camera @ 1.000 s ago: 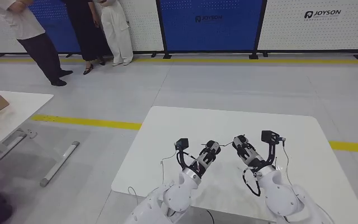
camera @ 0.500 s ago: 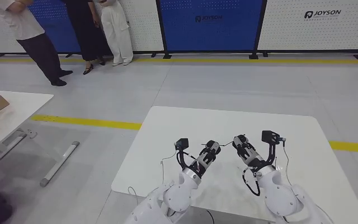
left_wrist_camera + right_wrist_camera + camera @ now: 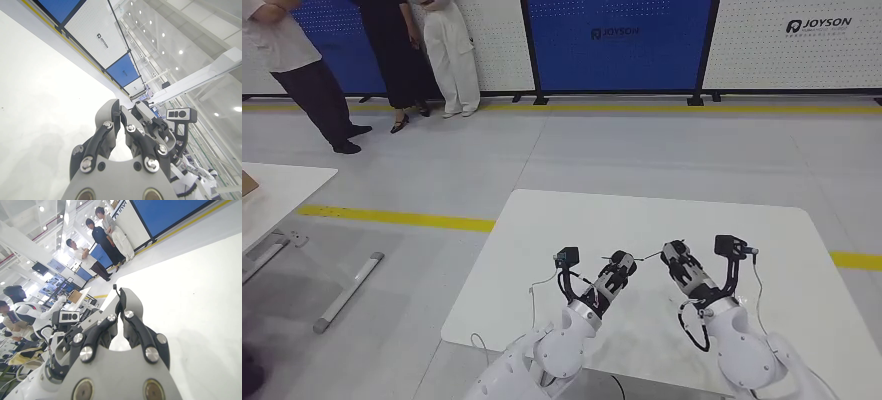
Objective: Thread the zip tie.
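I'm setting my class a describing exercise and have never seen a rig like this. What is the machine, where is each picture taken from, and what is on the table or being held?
This is a two-armed robot working above a white table. One picture looks down from a camera mounted above its arms. The other two come from a camera on each wrist, looking along that arm's tool, the part that grasps. The task's thing is a thin black zip tie. In the right wrist view the right tool is shut on it, with its small head poking out past the fingertips. In the left wrist view the left tool also appears shut on it, and a thin strip runs across to the other tool close by. In the top view the two tools nearly meet above the table.
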Motion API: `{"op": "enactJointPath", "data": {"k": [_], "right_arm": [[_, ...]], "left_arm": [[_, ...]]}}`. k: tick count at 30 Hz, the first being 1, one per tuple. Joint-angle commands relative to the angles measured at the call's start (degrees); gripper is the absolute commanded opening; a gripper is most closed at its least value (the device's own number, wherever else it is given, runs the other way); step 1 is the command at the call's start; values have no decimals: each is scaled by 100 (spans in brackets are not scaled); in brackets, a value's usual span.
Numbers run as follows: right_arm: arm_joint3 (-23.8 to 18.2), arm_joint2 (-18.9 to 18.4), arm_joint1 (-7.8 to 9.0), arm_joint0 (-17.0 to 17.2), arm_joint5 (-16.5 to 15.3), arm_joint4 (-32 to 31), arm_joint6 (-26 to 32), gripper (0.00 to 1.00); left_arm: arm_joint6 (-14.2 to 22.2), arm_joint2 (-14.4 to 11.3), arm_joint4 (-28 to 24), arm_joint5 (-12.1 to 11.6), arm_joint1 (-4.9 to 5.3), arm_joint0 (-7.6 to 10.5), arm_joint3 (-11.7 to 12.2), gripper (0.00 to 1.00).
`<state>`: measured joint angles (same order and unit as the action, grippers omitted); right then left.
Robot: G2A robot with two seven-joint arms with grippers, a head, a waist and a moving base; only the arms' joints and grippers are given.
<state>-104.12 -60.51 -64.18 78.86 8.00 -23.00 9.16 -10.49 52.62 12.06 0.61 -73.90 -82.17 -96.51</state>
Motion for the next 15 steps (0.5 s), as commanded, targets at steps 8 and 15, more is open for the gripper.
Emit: {"op": "enactJointPath", "data": {"k": [8, 15], "right_arm": [[-18, -60, -41, 50, -66, -36, 156, 0], [-45, -129, -68, 114, -130, -74, 146, 0]], "left_arm": [[0, 0, 0, 0, 0, 0, 0, 0], [0, 0, 0, 0, 0, 0, 0, 0]]}}
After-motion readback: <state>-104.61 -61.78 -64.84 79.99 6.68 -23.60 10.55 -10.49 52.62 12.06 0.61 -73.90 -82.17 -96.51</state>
